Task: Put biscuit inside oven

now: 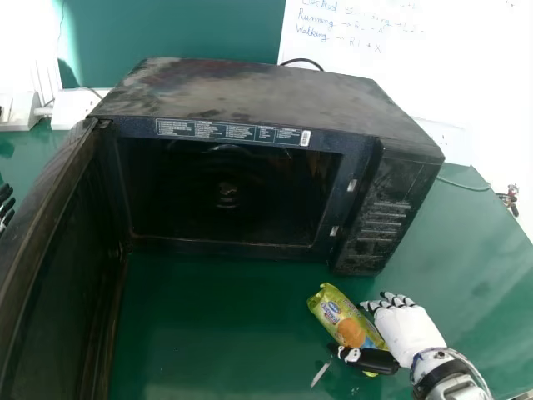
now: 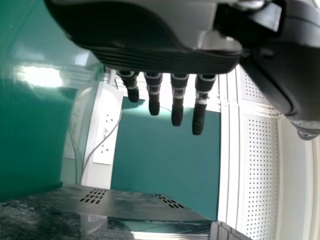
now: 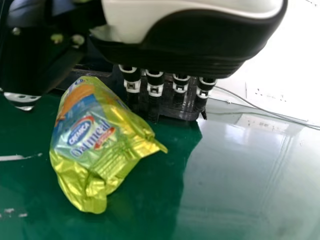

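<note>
The yellow-green biscuit packet (image 1: 343, 319) lies on the green table in front of the microwave oven (image 1: 250, 100), whose door (image 1: 50, 250) stands open at the left. My right hand (image 1: 408, 329) is at the packet's right side, fingers extended beside it and thumb by its near end, not curled round it. In the right wrist view the packet (image 3: 95, 145) lies beside the right hand (image 3: 175, 50), between thumb and fingers. My left hand (image 1: 6, 204) shows at the head view's left edge, left of the door; in the left wrist view the left hand (image 2: 150, 55) has straight fingers.
The oven's dark cavity (image 1: 225, 196) faces the front, with its control panel (image 1: 383, 221) on the right. White socket boxes (image 1: 79, 107) stand behind at the left. A cable (image 1: 462, 185) runs along the table at the right, and a whiteboard (image 1: 433, 67) is behind.
</note>
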